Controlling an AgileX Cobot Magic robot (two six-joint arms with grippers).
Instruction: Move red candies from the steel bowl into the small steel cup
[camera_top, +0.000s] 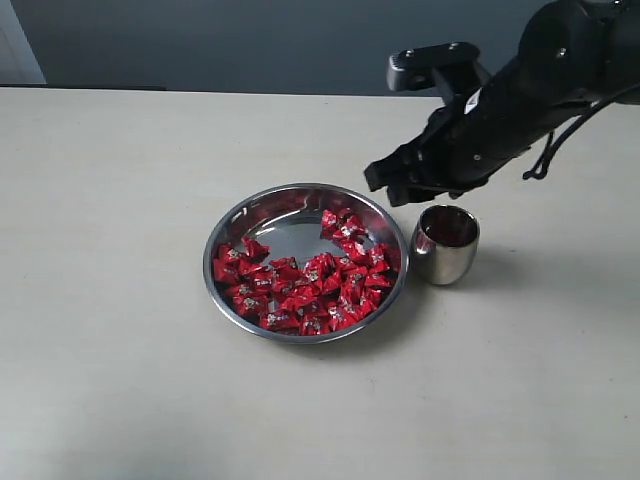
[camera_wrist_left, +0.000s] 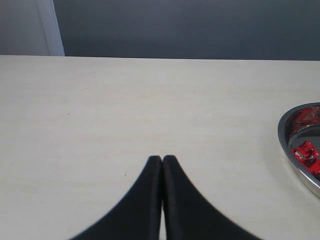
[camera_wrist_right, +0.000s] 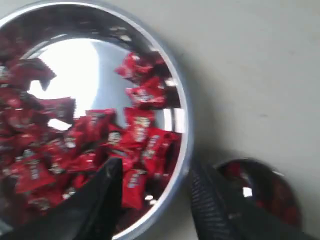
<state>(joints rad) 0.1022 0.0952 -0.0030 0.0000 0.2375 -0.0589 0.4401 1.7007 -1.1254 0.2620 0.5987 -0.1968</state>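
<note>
My left hand (camera_wrist_left: 161, 160) hangs over the bare table (camera_top: 100, 250), its two fingers pressed together with nothing between them, and it takes no part in the work; only the edge of the bowl shows off to its side. The bowl (camera_top: 208, 262) sits mid-table with a thick heap of red candies (camera_top: 300, 285) across its near half, so I judge most of the job is not yet done. My right hand (camera_top: 382, 190) hovers above the gap between bowl and cup, fingers spread and empty. The cup (camera_top: 445, 258) stands upright just beside the bowl; its inside shows red, perhaps a few candies, though I cannot tell that from reflection.
</note>
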